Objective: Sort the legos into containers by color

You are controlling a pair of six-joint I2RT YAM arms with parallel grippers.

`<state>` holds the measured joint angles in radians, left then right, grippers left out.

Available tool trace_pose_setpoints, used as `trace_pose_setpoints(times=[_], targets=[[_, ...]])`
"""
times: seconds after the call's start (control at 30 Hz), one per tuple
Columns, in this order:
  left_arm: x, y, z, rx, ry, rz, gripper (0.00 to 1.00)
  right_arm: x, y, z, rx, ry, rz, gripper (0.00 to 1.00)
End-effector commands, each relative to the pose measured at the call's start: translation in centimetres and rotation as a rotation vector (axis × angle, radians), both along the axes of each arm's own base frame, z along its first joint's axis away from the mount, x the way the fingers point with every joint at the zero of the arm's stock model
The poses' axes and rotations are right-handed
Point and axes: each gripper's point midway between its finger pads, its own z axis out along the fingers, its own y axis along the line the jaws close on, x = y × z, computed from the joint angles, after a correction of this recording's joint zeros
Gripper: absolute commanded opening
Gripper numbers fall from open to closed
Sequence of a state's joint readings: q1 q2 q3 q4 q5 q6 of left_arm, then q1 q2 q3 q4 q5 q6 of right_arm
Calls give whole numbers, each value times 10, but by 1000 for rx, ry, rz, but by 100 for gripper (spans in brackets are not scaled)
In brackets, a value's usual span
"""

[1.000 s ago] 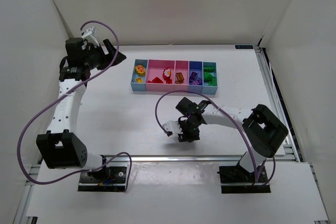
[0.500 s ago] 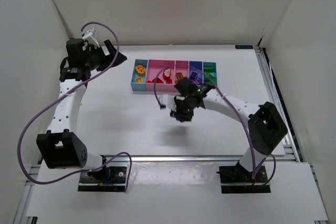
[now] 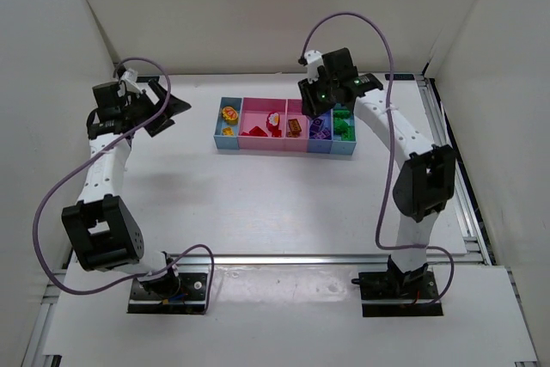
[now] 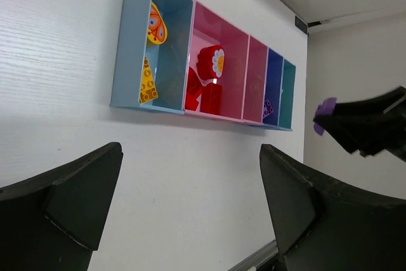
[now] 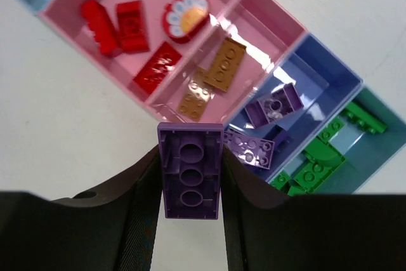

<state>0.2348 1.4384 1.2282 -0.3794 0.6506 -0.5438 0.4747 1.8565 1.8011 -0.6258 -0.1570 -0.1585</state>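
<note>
Purple brick — long edges pinched, above bins.

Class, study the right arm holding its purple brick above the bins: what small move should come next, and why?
Probably shift the right gripper a little sideways until the purple brick hangs over the blue compartment, then open. Purple pieces already lie there, and in the wrist view the brick sits nearer the brown pieces.
</note>
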Motion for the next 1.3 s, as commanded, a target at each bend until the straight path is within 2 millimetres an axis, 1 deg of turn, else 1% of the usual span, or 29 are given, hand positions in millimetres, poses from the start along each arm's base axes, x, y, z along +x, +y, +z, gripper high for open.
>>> trace_pose_setpoints(times=[0.0, 0.03, 0.1, 0.13, 0.23, 0.27, 0.3, 0.4, 0.43, 0.47, 0.5, 0.53, 0.57, 0.63, 0.67, 0.83, 0.87, 0.9, 0.97, 1.0, 1.07, 1.1, 1.13, 1.2, 1.23, 1.27], targets=[[-2, -13, 23, -20, -73, -79, 99, 25, -24, -12, 69, 101, -161, 0], [2, -10, 25, -8, -79, -71, 99, 28, -24, -21, 77, 135, -168, 0], [5, -5, 27, 19, -79, -51, 99, 34, -28, -26, 100, 165, -206, 0], [8, -3, 29, 28, -85, -42, 99, 37, -30, -33, 100, 183, -221, 0], [10, -1, 30, 37, -91, -39, 100, 45, -38, -48, 102, 219, -263, 0], [11, -2, 30, 35, -92, -42, 99, 46, -37, -51, 112, 230, -262, 0], [11, -2, 30, 36, -91, -44, 99, 49, -40, -59, 110, 244, -273, 0], [11, -2, 28, 34, -87, -45, 99, 59, -42, -68, 114, 252, -288, 0], [11, -2, 27, 35, -85, -46, 99, 60, -42, -70, 114, 254, -290, 1], [12, -2, 26, 36, -83, -48, 99, 63, -40, -77, 110, 262, -288, 3], [12, -2, 24, 37, -78, -50, 99, 67, -39, -76, 112, 254, -288, 6], [12, -2, 25, 40, -79, -51, 100, 69, -41, -79, 110, 260, -298, 9], [12, -1, 23, 42, -74, -50, 99, 72, -42, -87, 105, 271, -302, 11], [12, 0, 20, 45, -63, -48, 99, 77, -43, -91, 99, 267, -310, 21], [12, -1, 21, 52, -69, -53, 100, 79, -44, -98, 90, 277, -315, 22], [15, 5, 23, 90, -76, -38, 100, 85, -50, -106, 65, 264, -331, 22], [16, 6, 22, 96, -73, -39, 99, 86, -50, -107, 63, 258, -328, 25], [16, 7, 22, 104, -71, -37, 100, 87, -50, -107, 64, 257, -325, 30], [16, 8, 22, 129, -78, -46, 99, 87, -49, -106, 67, 252, -312, 49], [16, 7, 23, 136, -78, -52, 100, 88, -46, -105, 76, 248, -289, 60], [16, 6, 21, 158, -77, -65, 99, 89, -44, -98, 85, 233, -282, 73], [17, 3, 21, 175, -77, -72, 100, 88, -42, -96, 91, 230, -271, 76], [16, 4, 18, 194, -69, -72, 99, 88, -41, -89, 98, 218, -269, 79], [17, 4, 16, 217, -67, -73, 99, 86, -39, -81, 109, 209, -253, 82], [16, 1, 17, 225, -69, -84, 100, 84, -38, -71, 119, 194, -247, 85], [17, 0, 16, 254, -78, -96, 100, 83, -37, -64, 124, 183, -236, 88]])
